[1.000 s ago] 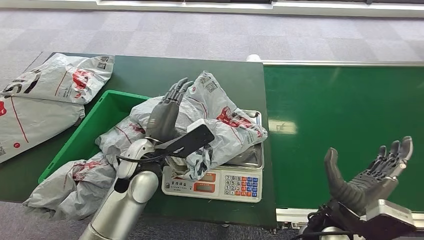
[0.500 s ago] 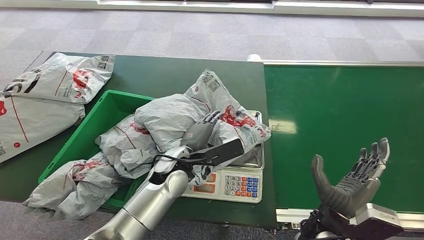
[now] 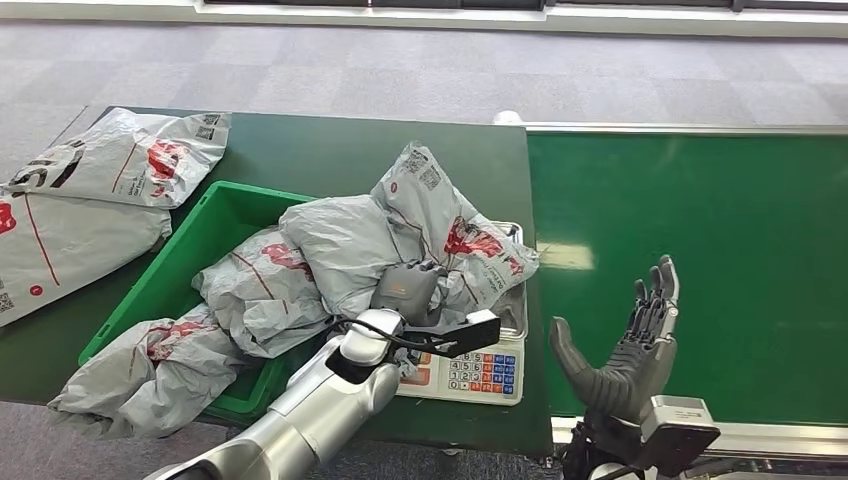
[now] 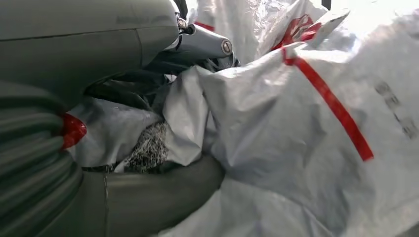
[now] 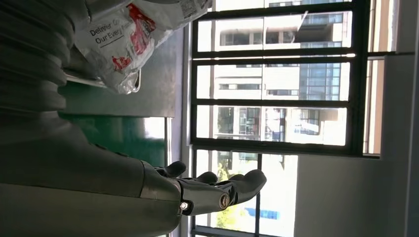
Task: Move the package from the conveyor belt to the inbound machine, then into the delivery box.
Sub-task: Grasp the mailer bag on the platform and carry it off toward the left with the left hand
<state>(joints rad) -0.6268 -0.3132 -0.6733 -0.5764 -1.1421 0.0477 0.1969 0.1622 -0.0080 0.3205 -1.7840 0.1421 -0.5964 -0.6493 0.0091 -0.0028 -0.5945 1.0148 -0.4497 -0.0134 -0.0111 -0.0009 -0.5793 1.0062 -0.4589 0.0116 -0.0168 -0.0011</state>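
Left hand [image 3: 408, 290] is pressed into the grey package [image 3: 440, 240] that lies on the scale [image 3: 470, 372], the inbound machine here; the left wrist view shows thumb and fingers closed around a bunched fold of the bag, so it grips the package. The grip sits low on the near side of the bag, probably because that is where loose film gathers and gives something to pinch. The package lies draped over the steel scale pan, its left end overhanging toward the green delivery box [image 3: 190, 262], which stands just beside the scale on the dark worktop [image 3: 300, 150]. That side-by-side placement makes the last transfer a short drag or lift to the left. The box already holds several grey packages [image 3: 265, 290], one spilling over its near corner. Two more flat bags [image 3: 90, 195] lie on the worktop's far left. Right hand [image 3: 625, 355] is raised over the near edge of the green conveyor belt [image 3: 700, 250], fingers spread and upright, holding nothing, likely kept clear of the left arm. Judged stage: weighing done or underway, move into the box not yet made. Risk: slippery film sliding out of the pinch.
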